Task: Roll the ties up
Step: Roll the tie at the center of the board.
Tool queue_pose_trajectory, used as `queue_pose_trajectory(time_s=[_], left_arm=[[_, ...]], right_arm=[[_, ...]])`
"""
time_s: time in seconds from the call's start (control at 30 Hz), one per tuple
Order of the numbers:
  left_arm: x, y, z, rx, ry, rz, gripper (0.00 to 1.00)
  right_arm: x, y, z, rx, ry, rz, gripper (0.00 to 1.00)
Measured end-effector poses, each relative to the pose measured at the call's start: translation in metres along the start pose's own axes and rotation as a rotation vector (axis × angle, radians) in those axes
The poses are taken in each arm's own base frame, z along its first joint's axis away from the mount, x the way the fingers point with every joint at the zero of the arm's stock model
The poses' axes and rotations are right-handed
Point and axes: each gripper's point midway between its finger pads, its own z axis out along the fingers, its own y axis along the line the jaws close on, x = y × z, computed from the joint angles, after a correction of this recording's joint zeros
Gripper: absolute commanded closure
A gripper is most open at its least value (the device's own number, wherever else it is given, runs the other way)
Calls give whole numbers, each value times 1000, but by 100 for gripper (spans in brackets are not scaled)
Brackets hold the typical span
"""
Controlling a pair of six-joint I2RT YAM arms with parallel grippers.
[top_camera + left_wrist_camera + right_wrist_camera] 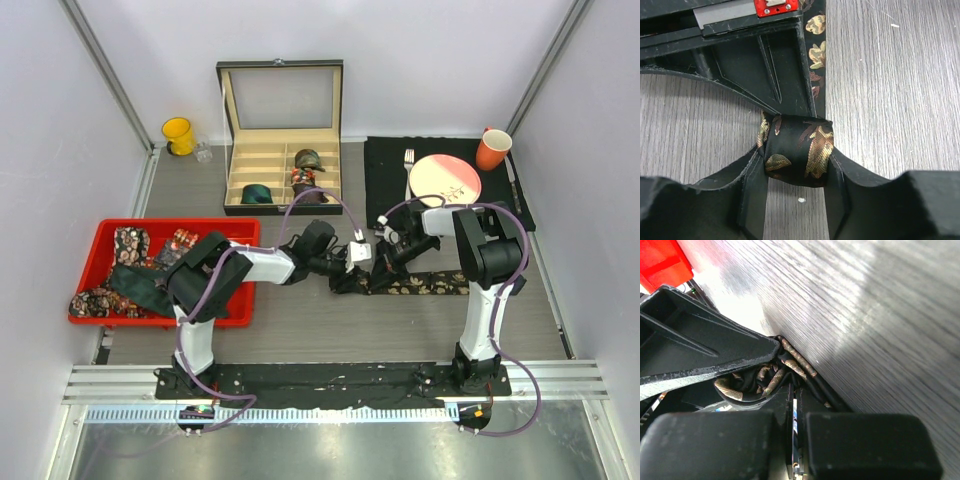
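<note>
A dark tie with beige leaf print lies as a strip across the table in front of the arms. Its left end is wound into a small coil. My left gripper is shut on this coil, one finger on each side. My right gripper meets it from the right, its jaws nearly closed on folds of the same tie next to the coil. In the left wrist view the flat strip runs away under the right gripper's black body.
A red bin at the left holds several loose ties. An open compartment box at the back holds rolled ties. A yellow cup stands at back left. A black mat carries a plate and an orange cup.
</note>
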Motion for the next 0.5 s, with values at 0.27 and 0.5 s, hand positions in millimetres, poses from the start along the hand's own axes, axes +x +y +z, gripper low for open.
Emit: queue_pose_trajectory(time_s=[0.27,0.5], left_arm=[[-3,-1,2,-12,-7,-63,55],[-3,0,7,-18,-23,-116,53]], right_arm=[[0,0,0,0,0,0,99],[0,0,0,1,0,2,99]])
